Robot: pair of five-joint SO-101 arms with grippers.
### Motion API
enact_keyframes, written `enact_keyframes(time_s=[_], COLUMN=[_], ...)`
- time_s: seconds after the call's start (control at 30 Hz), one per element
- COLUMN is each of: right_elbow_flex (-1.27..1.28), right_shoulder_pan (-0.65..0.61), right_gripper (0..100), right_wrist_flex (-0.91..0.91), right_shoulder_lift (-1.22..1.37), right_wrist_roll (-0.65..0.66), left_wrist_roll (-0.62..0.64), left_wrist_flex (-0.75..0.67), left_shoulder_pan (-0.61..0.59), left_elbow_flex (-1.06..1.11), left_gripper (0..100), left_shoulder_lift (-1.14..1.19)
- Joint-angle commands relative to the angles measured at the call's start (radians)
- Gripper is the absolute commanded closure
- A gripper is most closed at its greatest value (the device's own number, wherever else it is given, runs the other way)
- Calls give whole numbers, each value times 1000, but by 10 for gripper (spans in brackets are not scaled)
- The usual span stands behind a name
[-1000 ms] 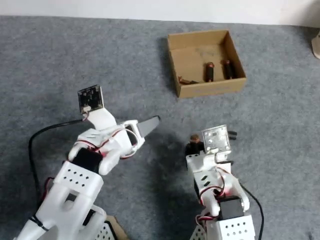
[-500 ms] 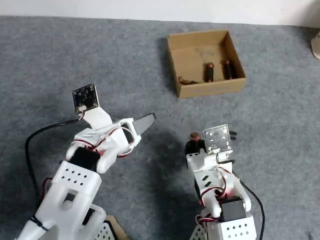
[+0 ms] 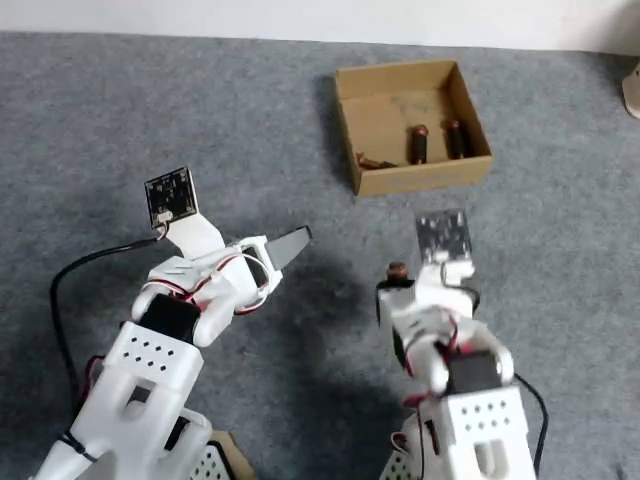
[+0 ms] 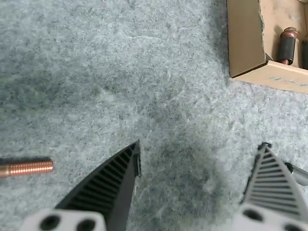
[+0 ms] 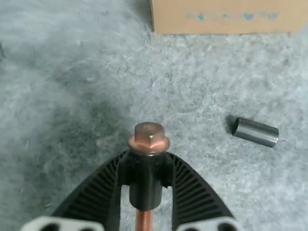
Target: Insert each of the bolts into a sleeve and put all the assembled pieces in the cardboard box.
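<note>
Grey carpet (image 3: 150, 110) covers the whole work surface, and a white wall (image 3: 300, 15) borders its far edge. One cardboard box (image 3: 425, 178) stands on the carpet ahead of both arms, with assembled pieces (image 3: 418, 145) lying inside it.

At the right gripper (image 5: 147, 161), the jaws are closed to a narrow gap around a black sleeve (image 5: 144, 185) and clamp it on both sides. A copper bolt (image 5: 149, 137) sits in this sleeve. Its hex head projects just past the fingertips, and its threaded shank emerges at the wrist end. A loose sleeve (image 5: 255, 131) of grey metal lies flat on the carpet near this gripper, apart from the jaws.

At the left gripper (image 4: 200, 147), the jaws are spread wide and hold nothing, with bare carpet between them. A loose bolt (image 4: 26, 167) lies flat on the carpet outside the jaws, beside one finger and not touching it.
</note>
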Motion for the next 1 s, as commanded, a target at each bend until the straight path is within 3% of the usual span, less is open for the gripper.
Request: enact_keyframes(time_s=[0.0, 0.17, 0.4, 0.97], right_elbow_flex=[-186, -377, -688, -1359], right_shoulder_pan=[13, 44, 94, 134], right_gripper=[995, 995, 995, 995], right_wrist_flex=[-1, -5, -1, -2], right_shoulder_lift=[171, 381, 687, 1316], right_wrist_roll=[-11, -11, -8, -5], left_wrist_roll=[6, 5, 3, -38], left_wrist_flex=[-2, -3, -172, -178], left_shoulder_pan=[-15, -15, -15, -15], left_elbow_flex=[-5, 4, 96, 104], left_gripper=[660, 660, 660, 660], left_shoulder_lift=[-4, -4, -4, -4])
